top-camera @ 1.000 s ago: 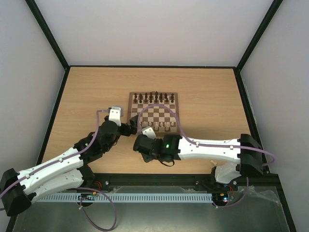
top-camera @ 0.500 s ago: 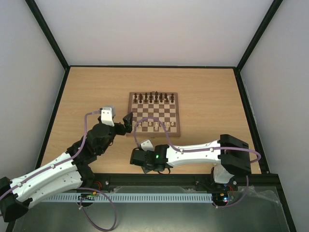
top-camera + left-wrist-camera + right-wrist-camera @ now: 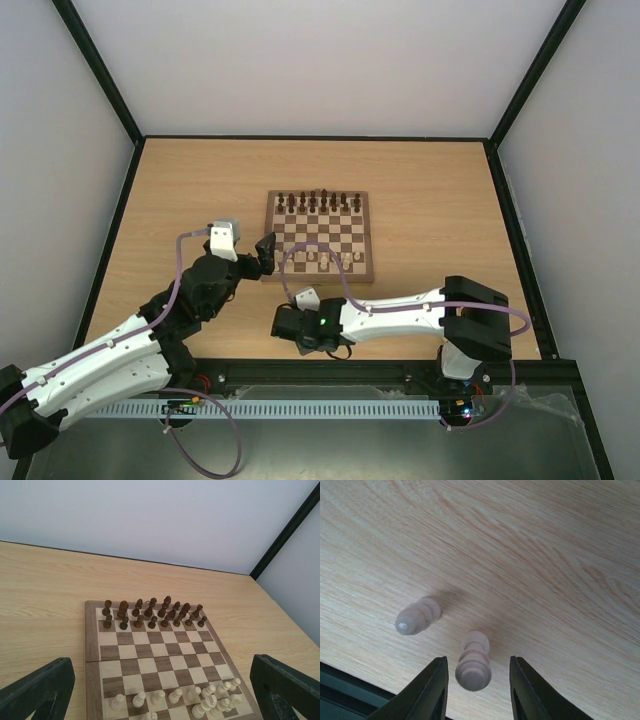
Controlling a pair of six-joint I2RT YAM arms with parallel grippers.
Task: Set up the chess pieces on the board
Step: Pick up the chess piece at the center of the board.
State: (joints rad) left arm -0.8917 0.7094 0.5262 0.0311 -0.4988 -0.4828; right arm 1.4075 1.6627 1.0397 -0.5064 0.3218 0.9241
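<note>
- The right claw (image 3: 476,661) hung open over the bare table (image 3: 545,555), off the board (image 3: 318,237) on its near side. Its fingers (image 3: 432,690) stood either side of a pale piece (image 3: 473,666) without touching it. If they closed off-centre, one finger would meet the piece first and shove or tip it instead of pinching it.
- I could not tell whether that piece stood upright or lay on its side. So small and rounded a thing, gripped at the wrong part, would likely squirt out of the fingers.
- A second pale piece (image 3: 418,618) sat just beside the first, outside the fingers. A finger coming down could clip it and send it rolling away from the board, towards the table's near edge, which showed close by.
- The other pale pieces (image 3: 175,696) were on the board's near rows, some bunched together by its near right corner, while the dark pieces (image 3: 150,612) filled its far rows. A piece carried in low, or set down crooked, could topple its neighbours there.
- The left claw (image 3: 160,662) was spread wide and held nothing, hovering beside the board's near left corner. The right arm would have to pass close to it to reach the board, so the two arms might bump if both moved at once.
</note>
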